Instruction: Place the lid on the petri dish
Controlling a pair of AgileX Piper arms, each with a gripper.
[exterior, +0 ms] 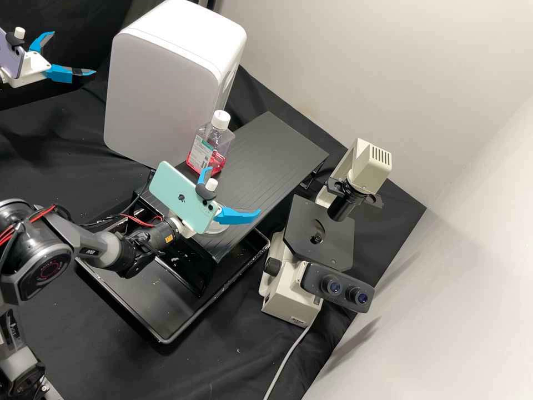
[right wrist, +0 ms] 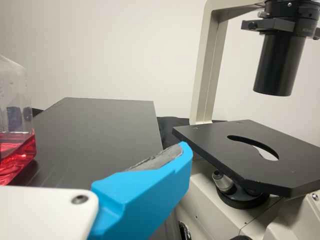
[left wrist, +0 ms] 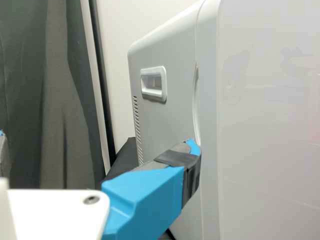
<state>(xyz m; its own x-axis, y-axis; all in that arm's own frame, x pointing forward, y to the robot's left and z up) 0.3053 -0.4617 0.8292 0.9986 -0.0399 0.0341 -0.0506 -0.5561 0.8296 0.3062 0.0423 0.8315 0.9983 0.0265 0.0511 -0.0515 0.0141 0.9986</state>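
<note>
My left gripper (exterior: 72, 53) hangs open at the far left of the bench, beside a tall white box-shaped device (exterior: 172, 78). One of its blue fingers (left wrist: 150, 200) lies close along that device's side (left wrist: 260, 125). My right gripper (exterior: 233, 190) stands open over the near edge of a raised black platform (exterior: 277, 155), with nothing between its fingers. Its blue finger (right wrist: 145, 192) points toward the microscope stage (right wrist: 240, 150). A culture flask of red liquid (exterior: 210, 145) with a white cap stands on the platform just behind the right gripper.
A white microscope (exterior: 327, 239) stands right of the platform, its black stage (exterior: 319, 230) bare and its lens tube (right wrist: 277, 57) above. A shallow black tray (exterior: 166, 311) lies under the platform's near end. Black cloth covers the bench, with white walls to the right.
</note>
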